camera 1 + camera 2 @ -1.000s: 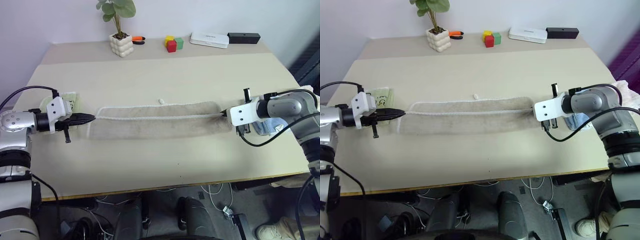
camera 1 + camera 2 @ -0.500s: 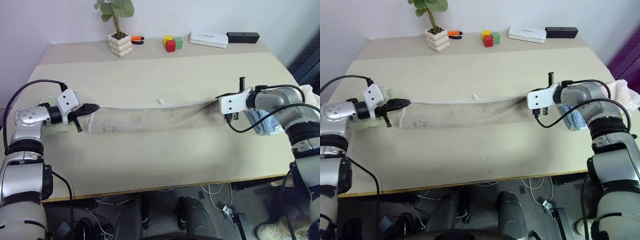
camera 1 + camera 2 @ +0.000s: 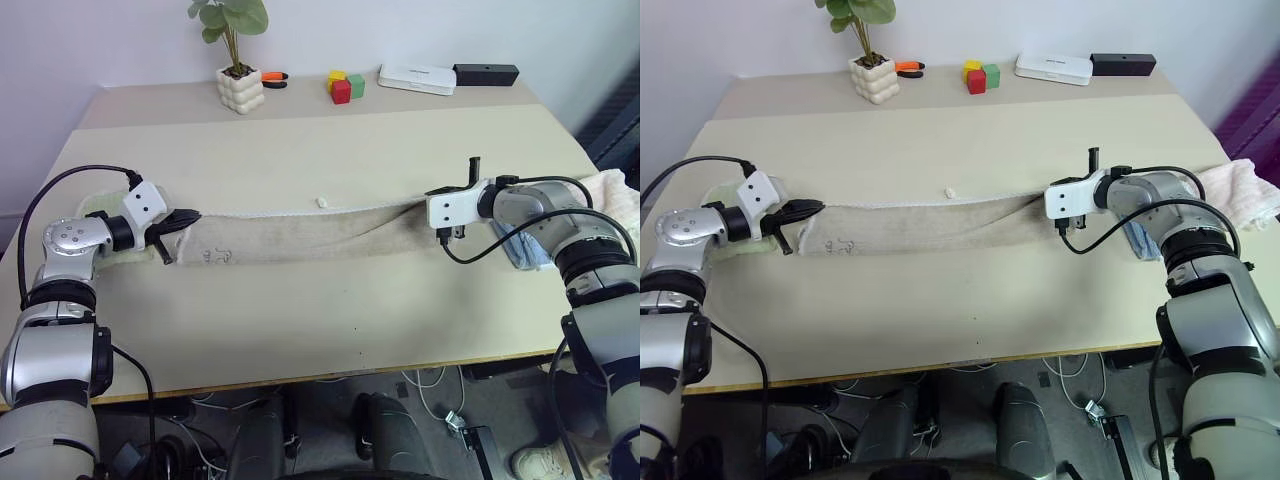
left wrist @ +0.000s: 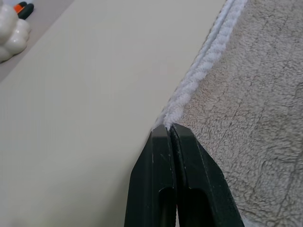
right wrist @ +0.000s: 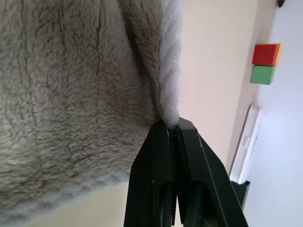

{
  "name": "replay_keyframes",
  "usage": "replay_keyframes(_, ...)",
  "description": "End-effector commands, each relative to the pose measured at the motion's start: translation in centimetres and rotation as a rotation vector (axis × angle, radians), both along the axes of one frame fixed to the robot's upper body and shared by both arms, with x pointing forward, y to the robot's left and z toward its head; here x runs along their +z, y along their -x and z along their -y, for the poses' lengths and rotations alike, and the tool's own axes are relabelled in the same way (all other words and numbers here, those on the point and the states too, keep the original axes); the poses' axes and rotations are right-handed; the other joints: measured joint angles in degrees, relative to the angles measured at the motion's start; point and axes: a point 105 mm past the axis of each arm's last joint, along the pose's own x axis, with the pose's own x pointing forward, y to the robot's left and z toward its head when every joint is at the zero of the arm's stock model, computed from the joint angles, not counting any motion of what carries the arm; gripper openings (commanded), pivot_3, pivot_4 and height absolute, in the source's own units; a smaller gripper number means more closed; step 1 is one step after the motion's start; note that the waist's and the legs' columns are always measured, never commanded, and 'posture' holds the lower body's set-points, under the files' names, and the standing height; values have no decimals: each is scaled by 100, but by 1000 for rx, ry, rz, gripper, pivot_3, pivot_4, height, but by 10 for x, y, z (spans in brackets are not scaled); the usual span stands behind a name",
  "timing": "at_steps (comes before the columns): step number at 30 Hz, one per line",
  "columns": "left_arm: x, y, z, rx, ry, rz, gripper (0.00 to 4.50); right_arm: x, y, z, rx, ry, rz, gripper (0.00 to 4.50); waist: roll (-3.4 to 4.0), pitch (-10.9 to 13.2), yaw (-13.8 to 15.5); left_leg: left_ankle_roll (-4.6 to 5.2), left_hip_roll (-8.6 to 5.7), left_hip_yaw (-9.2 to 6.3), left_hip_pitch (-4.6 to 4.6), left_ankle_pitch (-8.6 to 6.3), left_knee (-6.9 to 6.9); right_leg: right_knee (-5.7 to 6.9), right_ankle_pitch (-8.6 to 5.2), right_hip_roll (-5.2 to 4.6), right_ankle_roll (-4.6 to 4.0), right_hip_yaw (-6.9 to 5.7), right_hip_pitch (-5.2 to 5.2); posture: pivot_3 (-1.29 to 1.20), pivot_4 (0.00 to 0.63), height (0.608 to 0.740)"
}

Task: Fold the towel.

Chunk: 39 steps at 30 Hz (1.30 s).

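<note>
Long beige terry towel lies stretched across the middle of the tan table, each end effector, left and right, clenched on a far corner; keep tension even and carry both corners together to fold squarely.

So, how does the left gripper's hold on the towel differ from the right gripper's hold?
The left gripper pinches the white corded edging at one end of the towel, while the right gripper pinches the same edging at the opposite end. Near the left gripper the towel lies flat and shows its dark embroidered mark; near the right gripper it has a slanting crease. Both grippers are shut on the towel's far edge.
</note>
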Motion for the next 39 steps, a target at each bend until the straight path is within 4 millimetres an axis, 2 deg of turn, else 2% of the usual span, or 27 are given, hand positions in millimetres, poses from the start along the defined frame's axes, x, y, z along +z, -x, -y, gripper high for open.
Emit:
replay_keyframes(1, 13, -5, -4, 29, -5, 53, 0, 20, -8, 2, -34, -30, 75, 51, 0, 0, 0, 0, 0, 0, 0, 0, 0, 0, 0, 0, 0, 0, 0, 0, 150, 740)
replay_keyframes(6, 14, -13, -7, 115, 17, 87, 0, 0, -10, 2, -77, -47, 26, 51, 0, 0, -7, 0, 0, 0, 2, 0, 0, 0, 0, 1, 0, 0, 2, 0, 150, 740)
replay_keyframes(9, 7, -13, -3, 113, 114, 11, 0, -12, -8, 2, -100, -77, -27, 51, 0, 0, -3, 0, 0, 0, 2, 1, 0, 1, 0, 1, 0, 0, 3, 0, 150, 740)
replay_keyframes(12, -1, -10, 0, 95, 134, -42, 873, -14, -8, 2, -121, -114, -55, 888, 0, 0, -2, 0, -1, 0, 2, 1, 0, 1, 0, 1, 1, 0, 3, 0, 150, 740)
replay_keyframes(17, -5, -10, -2, 105, 65, -16, 3403, -7, -11, 5, -146, -114, -21, 3369, -1, -1, -9, -1, 0, -2, 9, 1, -1, 1, 0, 2, 1, 0, 10, 0, 150, 740)
replay_keyframes(21, 12, -15, -4, 138, 160, 37, 3403, 9, -17, 9, -189, -182, 51, 3369, -1, 0, 1, -1, 0, -4, 13, 1, 0, 0, 0, 1, 1, 0, 16, 0, 150, 740)
replay_keyframes(23, 41, -23, -5, 167, 326, 106, 3403, 37, -20, 0, -217, -507, 61, 3369, -2, 1, 0, -1, 0, -5, 12, 1, -1, 0, 0, 2, 0, 0, 15, 0, 150, 740)
replay_keyframes(25, 52, -24, -5, 172, 390, 133, 3403, 48, -19, -3, -215, -643, 50, 3369, -2, 1, 2, -2, 0, -10, 10, 1, 0, 0, 1, 3, 1, -1, 16, 0, 150, 740)
replay_keyframes(28, 86, -24, 4, 121, 584, 229, 2575, 74, -10, -8, -205, -983, 33, 2530, -3, 0, 17, -2, 0, -15, 13, 2, 1, -1, 2, 5, 3, -2, 24, 0, 150, 740)
replay_keyframes(30, 94, -21, 14, 91, 642, 254, 1541, 87, -4, -14, -206, -1223, 13, 1483, -3, 0, 27, -1, -1, -26, 13, 2, 3, -2, 2, 5, 3, -5, 31, 0, 150, 740)
replay_keyframes(33, 104, -21, 32, 128, 846, 257, 46, 77, 10, -54, -168, -1473, -96, 14, -3, -5, 22, -1, 0, -35, 22, 1, 4, 1, 2, 5, 4, -6, 42, 0, 150, 740)
replay_keyframes(36, 102, -22, 48, 195, 980, 227, 46, 62, 16, -76, -203, -1576, -173, 14, -3, -5, 26, -4, 1, -41, 23, 3, 9, 6, 2, 9, 4, -7, 44, 0, 150, 740)
replay_keyframes(39, 85, -24, 78, 245, 1090, 172, 46, 37, 15, -100, -273, -1694, -236, 14, -4, -5, 47, -4, -2, -44, 20, 3, 10, 5, 2, 8, 4, -7, 45, 0, 150, 740)
